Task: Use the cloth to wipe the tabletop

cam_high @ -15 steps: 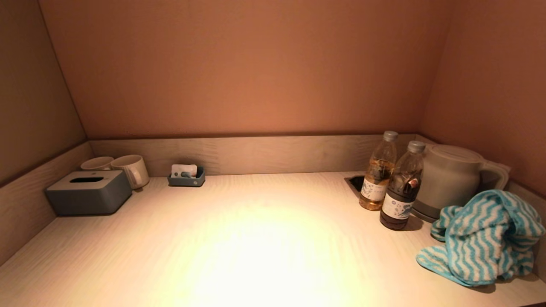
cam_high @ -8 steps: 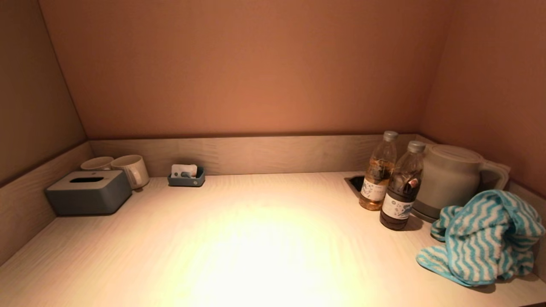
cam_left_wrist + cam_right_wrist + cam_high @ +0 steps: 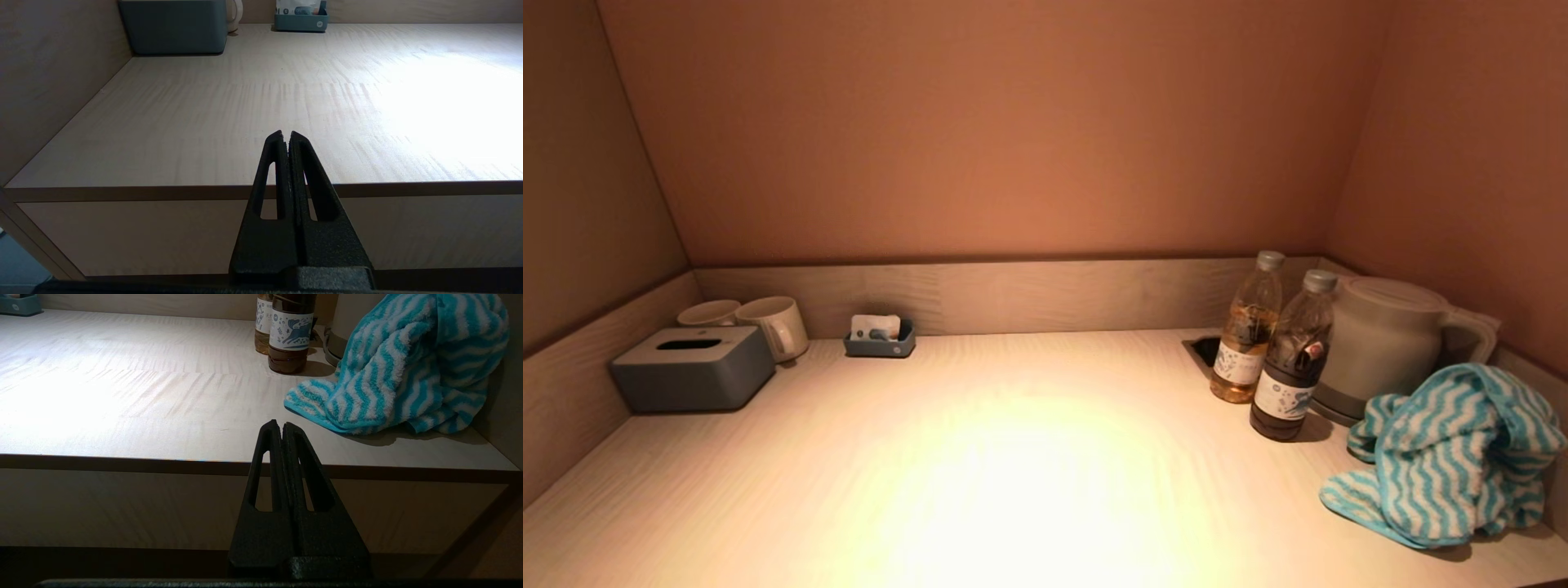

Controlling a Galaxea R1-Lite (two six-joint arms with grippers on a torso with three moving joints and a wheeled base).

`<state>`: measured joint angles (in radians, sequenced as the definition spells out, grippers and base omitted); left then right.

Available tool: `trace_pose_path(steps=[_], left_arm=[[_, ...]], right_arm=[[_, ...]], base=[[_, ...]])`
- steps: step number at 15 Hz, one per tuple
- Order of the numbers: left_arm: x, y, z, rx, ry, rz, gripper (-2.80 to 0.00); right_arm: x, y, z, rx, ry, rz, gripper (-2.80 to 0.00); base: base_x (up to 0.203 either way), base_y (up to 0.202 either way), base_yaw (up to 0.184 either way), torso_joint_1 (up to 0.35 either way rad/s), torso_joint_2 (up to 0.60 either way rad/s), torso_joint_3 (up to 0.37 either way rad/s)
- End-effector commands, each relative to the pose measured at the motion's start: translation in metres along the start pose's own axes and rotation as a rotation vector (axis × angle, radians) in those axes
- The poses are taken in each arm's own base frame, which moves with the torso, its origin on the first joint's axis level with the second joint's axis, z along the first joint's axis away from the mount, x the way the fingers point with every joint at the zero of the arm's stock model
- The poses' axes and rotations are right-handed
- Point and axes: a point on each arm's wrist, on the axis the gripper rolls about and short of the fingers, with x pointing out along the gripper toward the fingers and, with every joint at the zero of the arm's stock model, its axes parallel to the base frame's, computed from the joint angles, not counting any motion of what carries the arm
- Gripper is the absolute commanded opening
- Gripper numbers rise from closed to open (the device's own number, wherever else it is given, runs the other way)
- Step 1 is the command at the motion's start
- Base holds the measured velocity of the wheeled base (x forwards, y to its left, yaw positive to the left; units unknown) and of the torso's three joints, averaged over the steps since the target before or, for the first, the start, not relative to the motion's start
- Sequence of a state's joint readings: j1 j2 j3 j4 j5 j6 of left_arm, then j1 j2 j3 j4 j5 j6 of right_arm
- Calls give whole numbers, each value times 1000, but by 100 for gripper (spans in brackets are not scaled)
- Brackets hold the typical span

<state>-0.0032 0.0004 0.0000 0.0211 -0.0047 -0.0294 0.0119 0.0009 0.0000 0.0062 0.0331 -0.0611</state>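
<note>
A crumpled blue-and-white striped cloth (image 3: pixel 1445 453) lies at the near right of the light wooden tabletop (image 3: pixel 1013 457), against the right wall. It also shows in the right wrist view (image 3: pixel 404 371). My right gripper (image 3: pixel 282 424) is shut and empty, held in front of and above the table's front edge, short of the cloth. My left gripper (image 3: pixel 286 133) is shut and empty, parked before the front edge at the left. Neither arm shows in the head view.
Two bottles (image 3: pixel 1245 327) (image 3: pixel 1290 367) and a grey kettle (image 3: pixel 1388 343) stand behind the cloth, by a recessed socket (image 3: pixel 1202 349). At the far left are a grey tissue box (image 3: pixel 693 367), two mugs (image 3: pixel 776 325) and a small tray (image 3: pixel 879 341). Walls close three sides.
</note>
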Motion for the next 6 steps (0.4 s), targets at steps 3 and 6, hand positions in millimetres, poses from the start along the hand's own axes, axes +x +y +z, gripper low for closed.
trace_pose_path(steps=[3,6], left_arm=[[0,0,0,-1,0,0,-280],[0,0,0,-1,0,0,-280]], right_arm=[[0,0,0,-2,1,1,-280],[0,0,0,0,1,1,-280]], base=[[0,0,0,0,0,0],[0,0,0,0,0,0]])
